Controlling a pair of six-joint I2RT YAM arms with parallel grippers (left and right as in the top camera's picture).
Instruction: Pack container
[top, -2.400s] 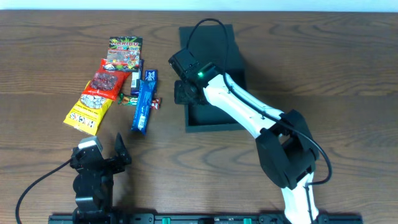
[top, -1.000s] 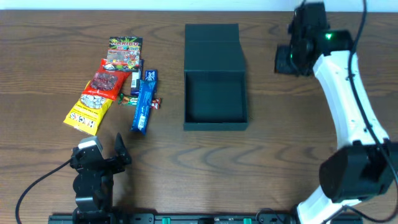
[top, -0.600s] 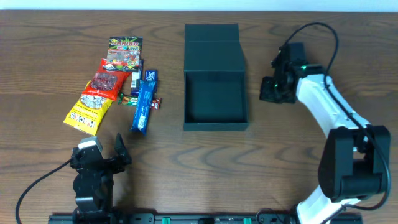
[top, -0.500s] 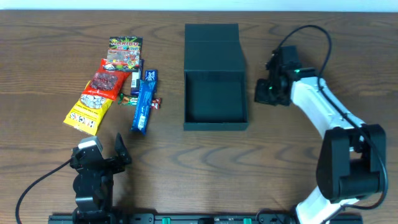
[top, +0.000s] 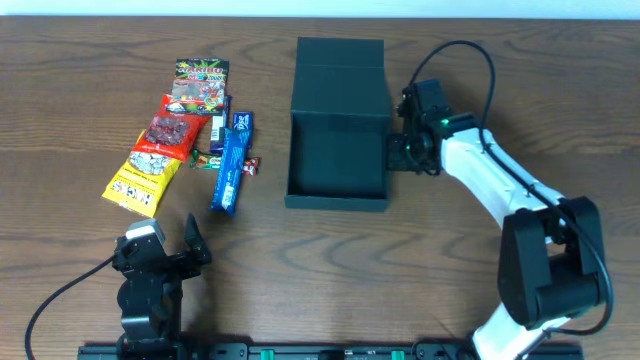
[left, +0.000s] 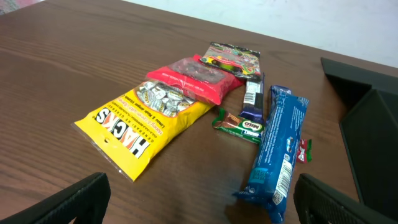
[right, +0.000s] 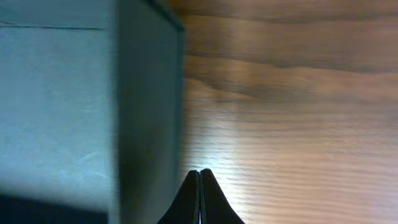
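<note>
One container (top: 338, 165) just beside R hand (right: 199, 179), on its left; hand closed, empty.

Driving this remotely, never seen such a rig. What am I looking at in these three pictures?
Two robot arms work at a wooden table. One picture looks straight down from above; the other two come from a camera on each wrist. The left gripper is open and empty, facing a cluster of snack packets. The right gripper is shut on nothing, its tips beside the right wall of the open dark container, which holds nothing yet.
</note>
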